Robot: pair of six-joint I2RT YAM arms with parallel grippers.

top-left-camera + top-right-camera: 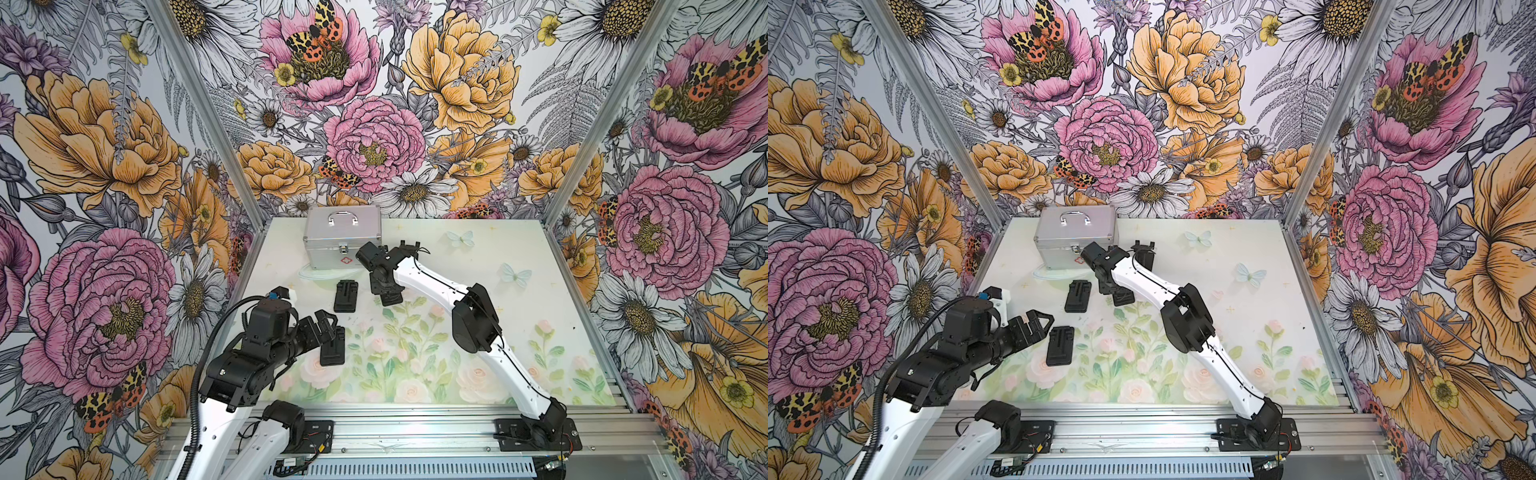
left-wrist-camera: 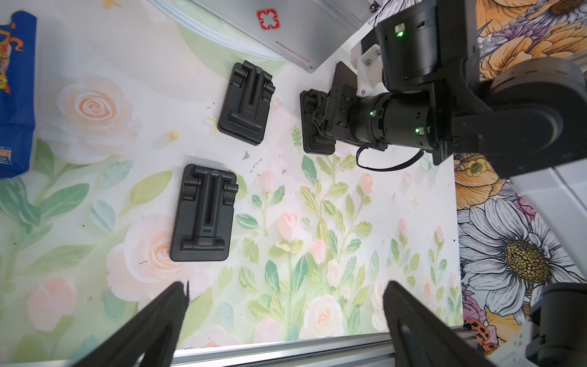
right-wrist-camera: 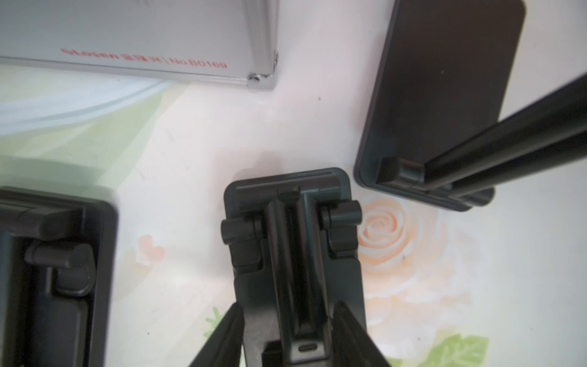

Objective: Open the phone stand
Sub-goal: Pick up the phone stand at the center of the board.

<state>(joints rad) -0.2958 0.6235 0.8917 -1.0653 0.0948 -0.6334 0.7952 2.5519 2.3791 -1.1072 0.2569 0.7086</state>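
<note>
Currently the folded phone stand (image 3: 295, 270) sits on the table (image 1: 561, 291) between the right jaws, which are part-open and straddle its sides; can't tell if they grip. Left jaws wide open, empty, near a second stand (image 2: 203, 213). Silver case (image 1: 343, 237) close by.

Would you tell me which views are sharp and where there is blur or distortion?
Both top views are sharp, though the wide lens splays the aluminium posts outward. In the left wrist view the folded phone stands are crisp. The right wrist view is soft: red print on the metal case smears, and the stand at the edge is blurriest.
</note>
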